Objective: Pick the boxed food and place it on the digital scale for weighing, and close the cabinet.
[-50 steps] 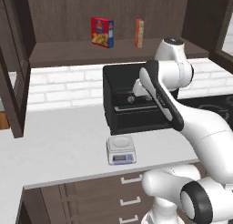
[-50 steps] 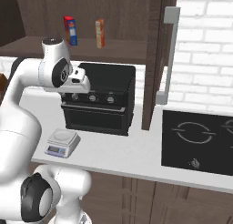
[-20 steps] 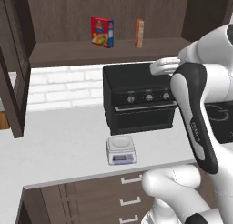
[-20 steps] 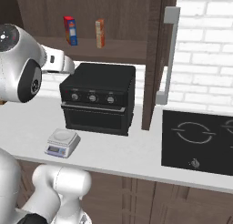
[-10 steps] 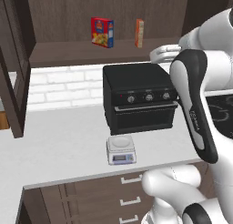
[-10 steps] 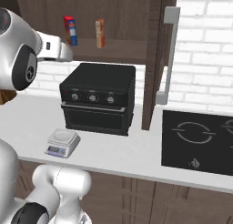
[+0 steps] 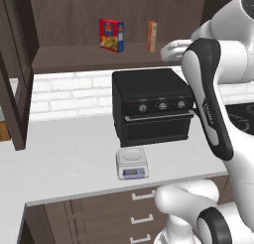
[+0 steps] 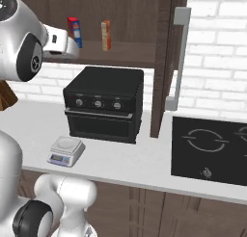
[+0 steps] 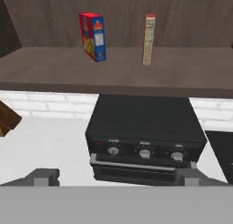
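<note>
Standing shelved, two boxes: boxed food (image 9: 149, 38), red-and-blue box (image 9: 93, 36)

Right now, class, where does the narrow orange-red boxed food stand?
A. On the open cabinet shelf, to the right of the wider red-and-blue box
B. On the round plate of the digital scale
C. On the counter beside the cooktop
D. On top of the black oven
A: the boxed food stands upright on the cabinet shelf, right of the red-and-blue box, while the digital scale is bare.
</note>
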